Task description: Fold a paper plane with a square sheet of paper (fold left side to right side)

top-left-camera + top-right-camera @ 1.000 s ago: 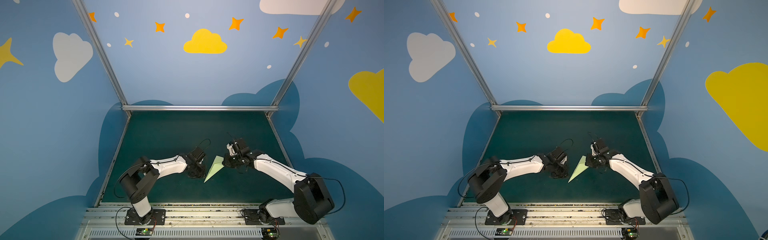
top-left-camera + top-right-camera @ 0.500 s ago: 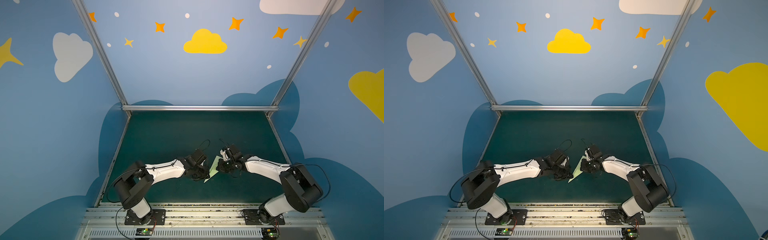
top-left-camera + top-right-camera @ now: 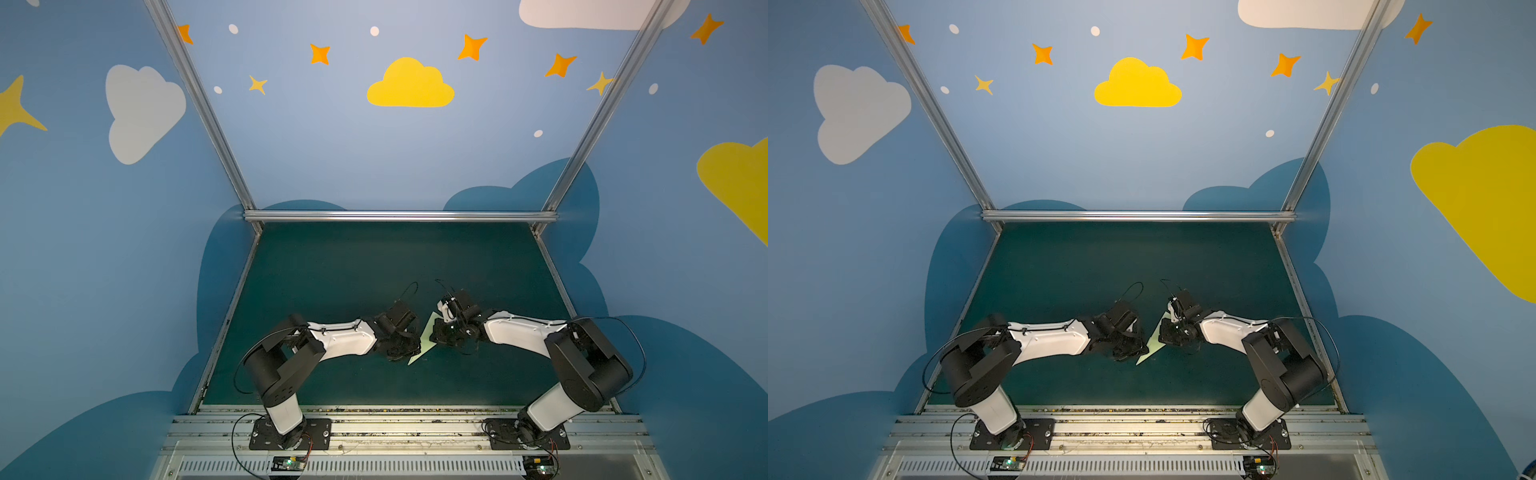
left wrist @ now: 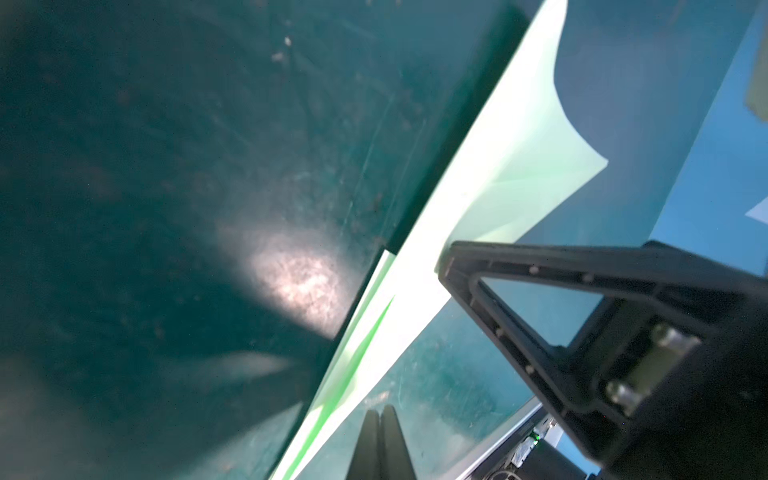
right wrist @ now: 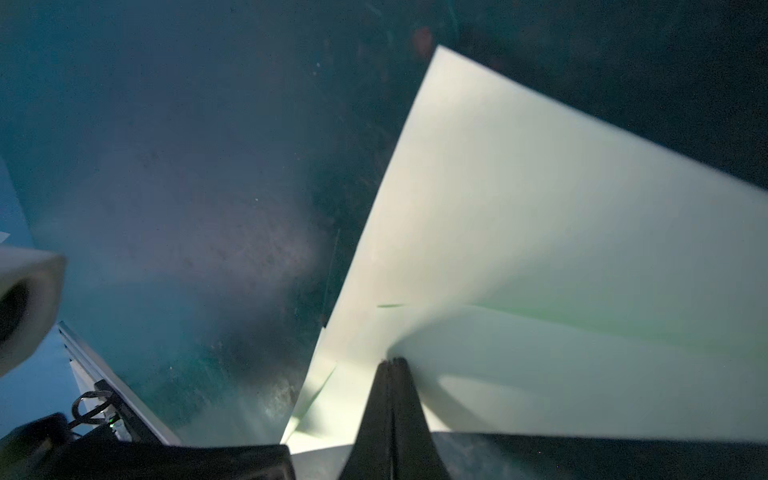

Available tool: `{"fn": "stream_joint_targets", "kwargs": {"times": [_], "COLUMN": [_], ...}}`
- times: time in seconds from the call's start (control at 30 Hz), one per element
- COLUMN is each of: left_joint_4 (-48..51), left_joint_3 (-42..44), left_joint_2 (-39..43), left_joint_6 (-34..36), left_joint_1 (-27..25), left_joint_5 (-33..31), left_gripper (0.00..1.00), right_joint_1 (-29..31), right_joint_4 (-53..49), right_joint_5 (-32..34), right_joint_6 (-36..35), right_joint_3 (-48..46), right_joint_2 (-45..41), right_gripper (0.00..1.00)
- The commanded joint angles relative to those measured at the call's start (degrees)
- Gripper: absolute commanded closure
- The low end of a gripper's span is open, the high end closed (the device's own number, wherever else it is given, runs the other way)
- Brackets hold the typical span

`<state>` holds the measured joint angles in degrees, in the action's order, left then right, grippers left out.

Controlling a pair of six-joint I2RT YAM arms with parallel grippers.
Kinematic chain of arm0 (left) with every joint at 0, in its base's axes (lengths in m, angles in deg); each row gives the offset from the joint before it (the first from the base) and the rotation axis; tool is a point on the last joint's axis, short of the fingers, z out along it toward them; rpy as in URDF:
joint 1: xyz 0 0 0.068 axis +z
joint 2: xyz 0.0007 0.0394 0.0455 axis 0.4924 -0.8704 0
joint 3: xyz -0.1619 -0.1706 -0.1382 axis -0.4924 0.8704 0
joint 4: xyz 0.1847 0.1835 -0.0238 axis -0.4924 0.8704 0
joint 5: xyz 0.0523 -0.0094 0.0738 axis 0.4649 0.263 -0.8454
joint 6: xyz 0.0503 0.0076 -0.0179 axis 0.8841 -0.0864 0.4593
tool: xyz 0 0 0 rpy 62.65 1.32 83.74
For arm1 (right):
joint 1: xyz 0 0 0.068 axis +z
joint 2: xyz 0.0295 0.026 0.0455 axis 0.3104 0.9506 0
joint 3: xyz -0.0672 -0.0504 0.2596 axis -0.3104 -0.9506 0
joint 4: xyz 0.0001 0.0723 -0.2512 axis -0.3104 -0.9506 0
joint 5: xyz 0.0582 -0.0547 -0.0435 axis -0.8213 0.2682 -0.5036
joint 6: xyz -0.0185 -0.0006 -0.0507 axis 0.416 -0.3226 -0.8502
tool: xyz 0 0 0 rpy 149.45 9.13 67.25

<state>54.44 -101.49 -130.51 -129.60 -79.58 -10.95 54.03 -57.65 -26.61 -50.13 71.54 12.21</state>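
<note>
Two arms met near the middle of the desk [image 3: 374, 270], and the pale-green paper plane [image 3: 423, 343] lay between them, its narrow point toward the near edge in both top views. My left gripper [image 4: 380, 417] was fully closed on nothing, its tips just beside the plane's long edge. My right gripper [image 5: 392, 368] was closed too, tips down on the paper, where a flap curled up off the desk.

Paper plane [image 3: 423, 345] seemingly on mat [image 3: 374, 270], near front.
</note>
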Motion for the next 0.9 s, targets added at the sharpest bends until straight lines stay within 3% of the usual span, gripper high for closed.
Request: {"fn": "stream_joint_targets", "kwargs": {"times": [0.0,0.3,0.87], "left_joint_4": [-0.4,1.1,3.6], "left_joint_3": [-0.5,-0.9,7.9], "left_joint_2": [-1.8,-4.4,0.8], "left_joint_6": [-0.2,0.5,0.4], "left_joint_1": [-0.3,-0.4,-2.7], "left_joint_5": [-1.3,-2.9,-3.7], "left_gripper": [0.97,0.97,0.97], "right_joint_1": [0.4,0.5,0.4], "right_joint_4": [0.7,0.7,0.5], "right_joint_5": [0.0,0.3,0.7], "right_joint_6": [0.6,1.1,1.7], "right_joint_3": [-1.6,-2.0,-2.1], "right_joint_2": [1.1,1.3,1.3], "right_gripper": [1.0,1.0,1.0]}}
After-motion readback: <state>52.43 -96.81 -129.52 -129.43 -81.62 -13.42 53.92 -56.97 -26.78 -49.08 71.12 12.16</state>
